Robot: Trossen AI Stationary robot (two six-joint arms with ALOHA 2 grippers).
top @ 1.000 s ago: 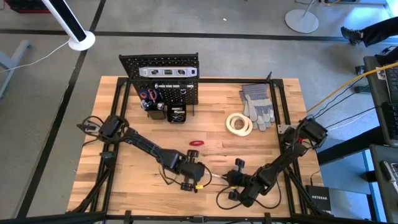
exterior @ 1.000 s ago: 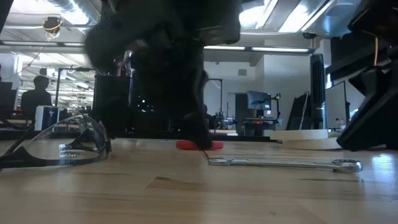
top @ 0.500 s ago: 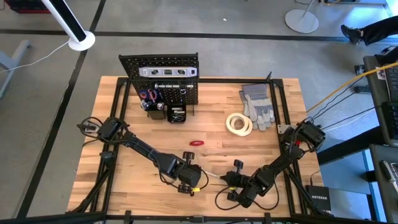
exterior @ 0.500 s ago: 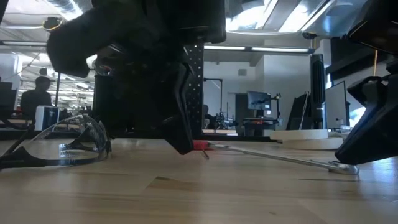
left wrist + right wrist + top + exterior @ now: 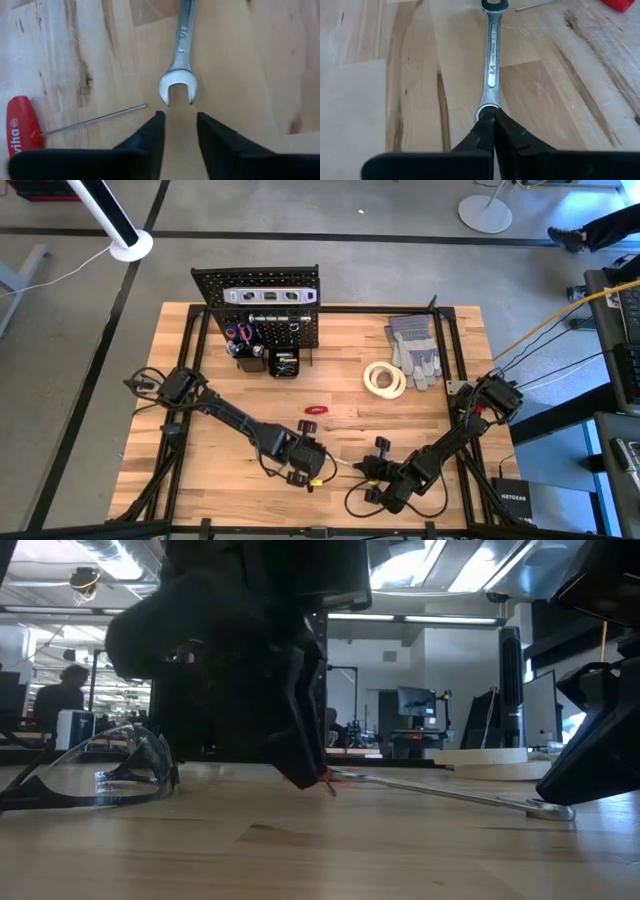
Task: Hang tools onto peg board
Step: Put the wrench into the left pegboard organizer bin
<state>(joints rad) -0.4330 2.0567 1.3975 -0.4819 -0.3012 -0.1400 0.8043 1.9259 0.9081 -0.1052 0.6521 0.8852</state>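
A silver wrench (image 5: 491, 55) lies near the table's front, between my two grippers. Its ring end is under my right gripper (image 5: 493, 119), which is shut on it. Its open-jawed end (image 5: 178, 90) lies just past the tips of my left gripper (image 5: 178, 122), which is open and touches nothing. A hex key with a red handle (image 5: 20, 131) lies on the table beside that end. The peg board (image 5: 255, 305) stands at the far left, with a silver level (image 5: 270, 295) on it. Safety glasses (image 5: 100, 770) rest near the front edge. My right gripper has its shut fingertips (image 5: 481, 131) over the wrench's ring end (image 5: 481, 110) and hides it, so I cannot tell pinched from pressed down on. The fingers slant down from the table's right and lie along the wrench. The ring end (image 5: 548, 808) is down on the table, and the shaft slants up toward my left gripper.
A white tape roll (image 5: 384, 379) and grey gloves (image 5: 414, 350) lie at the far right. Small black bins (image 5: 262, 355) hang on the front of the peg board. Bare wood lies between the peg board and the grippers.
The wrench lay flat a second ago. Its open-jawed end has since risen off the table while its ring end stayed down. My left gripper opened by that open-jawed end. My right gripper sank onto the ring end.
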